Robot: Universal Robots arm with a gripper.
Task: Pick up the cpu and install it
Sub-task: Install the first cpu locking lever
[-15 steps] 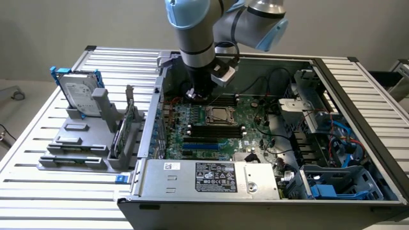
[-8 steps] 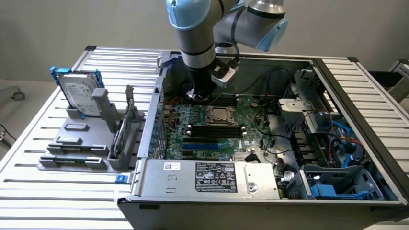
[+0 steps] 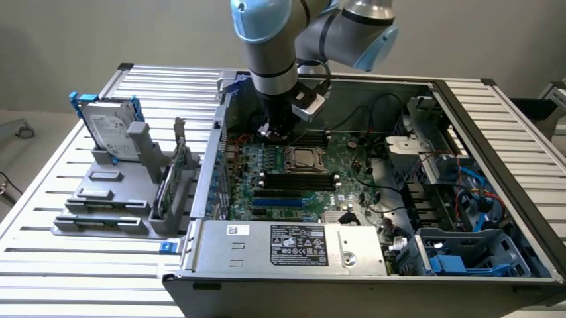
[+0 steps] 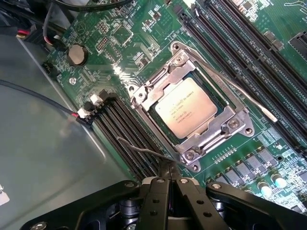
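The cpu (image 4: 186, 108) lies flat in the socket's metal frame (image 4: 211, 136) on the motherboard (image 4: 120, 43), silvery top up, inside the open computer case on the table (image 3: 89, 278). The arm (image 3: 270, 59) reaches down into the case, and its jaws are pressed together, gripping nothing. They hang over the board just beside the socket, by the dark memory slots (image 4: 124, 124).

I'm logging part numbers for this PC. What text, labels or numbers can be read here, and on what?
Nothing reads clearly.
Lines printed on the cpu: too blurred to read.
Black label on the power supply: too small.
Label on the hard drive: too small.
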